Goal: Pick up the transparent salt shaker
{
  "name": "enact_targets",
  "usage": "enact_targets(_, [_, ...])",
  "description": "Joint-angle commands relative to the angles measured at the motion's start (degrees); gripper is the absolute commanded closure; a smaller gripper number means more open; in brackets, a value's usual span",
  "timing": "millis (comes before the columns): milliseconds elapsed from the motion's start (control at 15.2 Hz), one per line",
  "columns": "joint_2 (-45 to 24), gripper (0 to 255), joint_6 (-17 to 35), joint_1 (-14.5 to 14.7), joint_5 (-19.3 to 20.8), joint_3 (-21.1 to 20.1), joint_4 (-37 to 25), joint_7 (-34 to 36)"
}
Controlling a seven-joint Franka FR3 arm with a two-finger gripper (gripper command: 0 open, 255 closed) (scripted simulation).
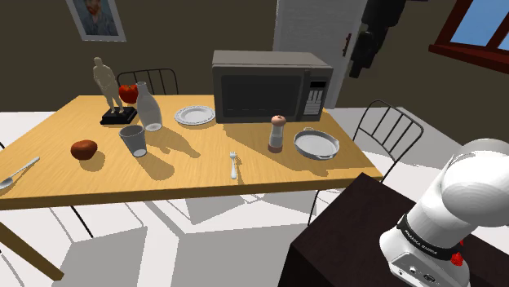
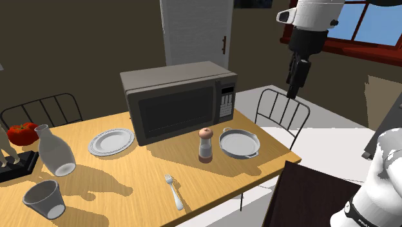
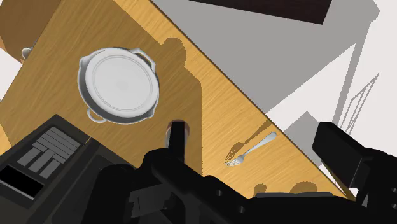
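Black two-finger gripper (image 2: 293, 87) hangs high off the corner of the wooden table (image 1: 204, 175), fingers spread, nothing between them. The clear salt shaker with a brownish cap (image 1: 277, 133) stands near the table edge facing the stand, in front of the grey microwave (image 1: 272, 84). It's just beside the round grey two-handled pan (image 1: 316, 144), not touching. Bare wood between it and the silver fork (image 1: 234, 165). Wrist view: one finger covers the shaker's cap and upper body. Shaker upright, long axis vertical, cap up.
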State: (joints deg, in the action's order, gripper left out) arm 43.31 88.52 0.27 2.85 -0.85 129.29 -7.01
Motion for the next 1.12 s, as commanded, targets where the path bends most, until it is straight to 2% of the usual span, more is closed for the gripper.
enact_targets(0, [0.0,0,0.0,0.0,0.0,0.0,0.0,0.0])
enact_targets(528, [-12.2,0,14.2,-0.5,0.4,2.0,1.8,-1.2])
enact_targets(1056, [-27.3,0,26.2,-0.9,0.0,3.7,-1.4,-2.7])
